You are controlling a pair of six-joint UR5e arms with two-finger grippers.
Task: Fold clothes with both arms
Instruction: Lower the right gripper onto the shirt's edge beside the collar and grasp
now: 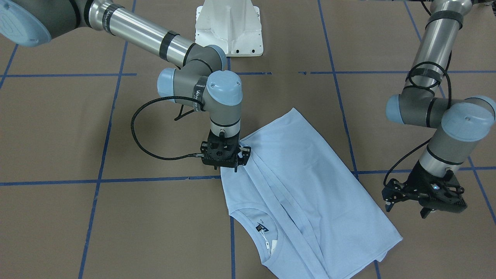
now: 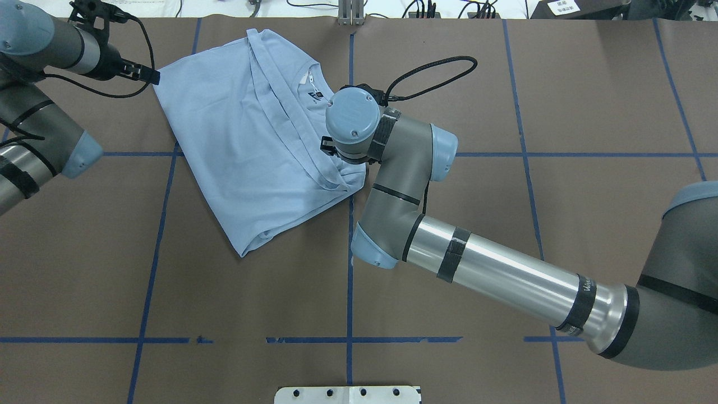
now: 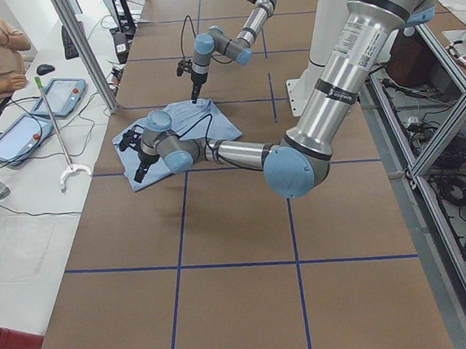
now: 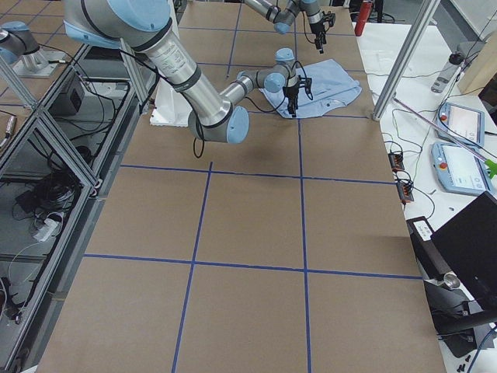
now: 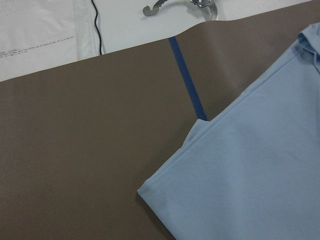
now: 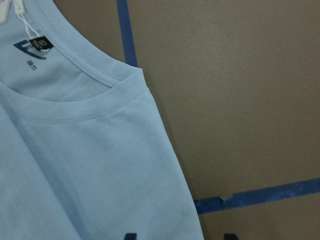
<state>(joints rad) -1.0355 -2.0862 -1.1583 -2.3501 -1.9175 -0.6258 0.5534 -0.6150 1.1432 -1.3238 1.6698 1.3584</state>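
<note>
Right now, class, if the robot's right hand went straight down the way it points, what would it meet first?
The T-shirt, at its side edge: the right hand points down over it, straddling cloth and bare table. It may already touch; depth is unclear.

You see a brown surface (image 2: 252, 292) gridded with blue tape (image 2: 349, 280), a white pedestal (image 1: 228, 27), and 2 tablets (image 3: 13, 136) on your white bench (image 3: 18, 242).
</note>
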